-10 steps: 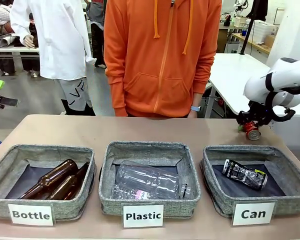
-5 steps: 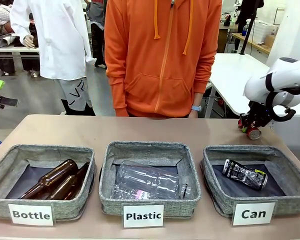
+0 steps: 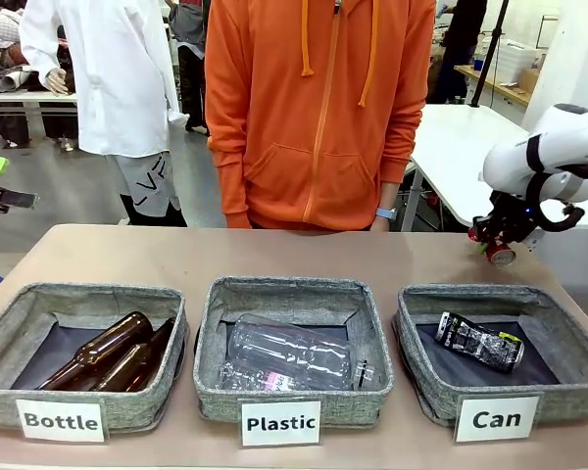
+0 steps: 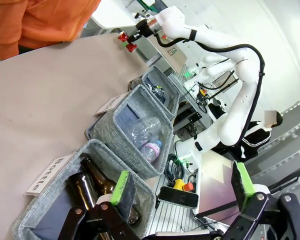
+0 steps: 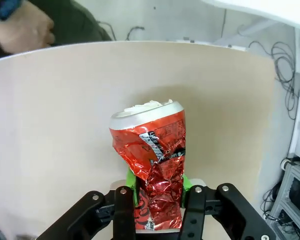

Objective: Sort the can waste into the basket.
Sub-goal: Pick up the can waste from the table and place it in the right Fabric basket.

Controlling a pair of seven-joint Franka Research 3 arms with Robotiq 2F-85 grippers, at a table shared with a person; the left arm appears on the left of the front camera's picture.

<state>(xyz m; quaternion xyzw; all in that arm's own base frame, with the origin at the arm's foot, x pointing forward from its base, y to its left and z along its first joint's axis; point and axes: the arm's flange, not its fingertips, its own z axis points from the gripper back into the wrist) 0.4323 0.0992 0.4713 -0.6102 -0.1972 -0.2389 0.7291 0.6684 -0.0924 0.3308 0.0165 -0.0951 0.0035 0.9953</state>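
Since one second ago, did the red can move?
Yes. The red can, held in the right claw, rose slightly, farther above the Can basket's far rim.

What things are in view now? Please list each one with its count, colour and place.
Baskets: three, grey fabric, in a row on the table, signed Bottle, Plastic, Can.
Glass bottles: two, brown, in the Bottle basket.
Plastic bottle: clear, crushed, in the Plastic basket; exact count unclear.
Black can: one, white print, in the Can basket.
Red can: one, crushed, held above the table's far right part.
Person: one, orange hoodie, far side.
Right gripper: shut on the red can.
Left gripper: open, over the Bottle basket end.
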